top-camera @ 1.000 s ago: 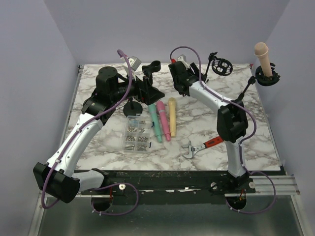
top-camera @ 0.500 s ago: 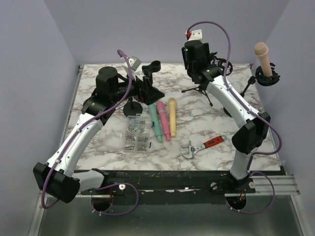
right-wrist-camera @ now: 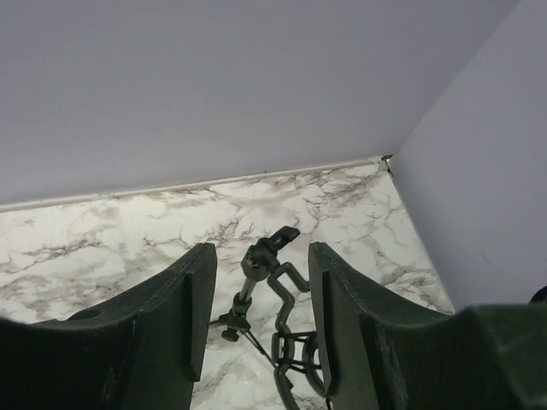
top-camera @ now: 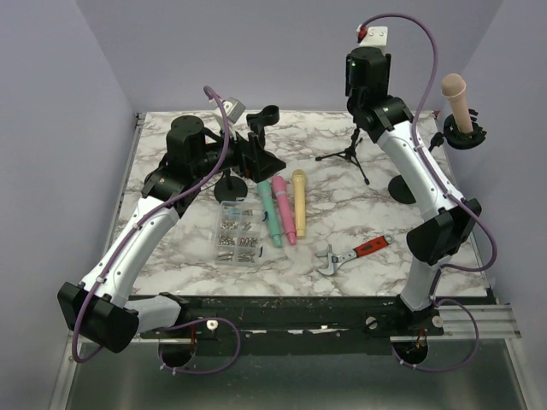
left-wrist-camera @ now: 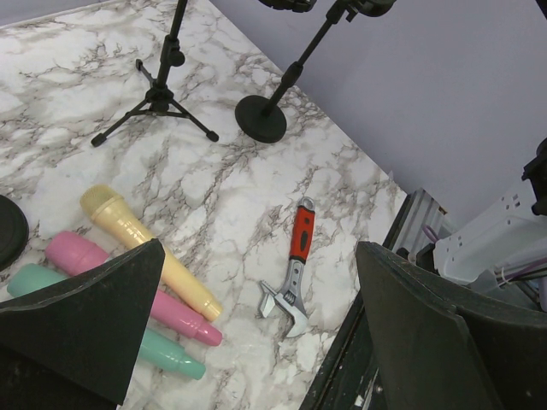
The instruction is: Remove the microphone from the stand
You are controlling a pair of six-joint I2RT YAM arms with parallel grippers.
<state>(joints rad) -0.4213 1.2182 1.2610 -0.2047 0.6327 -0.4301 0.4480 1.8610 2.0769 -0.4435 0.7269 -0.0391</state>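
Marble table | right gripper risen rightward, part-open, seemingly empty | left gripper wide, empty

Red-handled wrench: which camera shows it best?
The left wrist view. There the red-handled wrench lies whole and large in the frame, with the red grip and metal head both clear. The top external view also shows the whole wrench, but small. The right wrist view does not show it at all.
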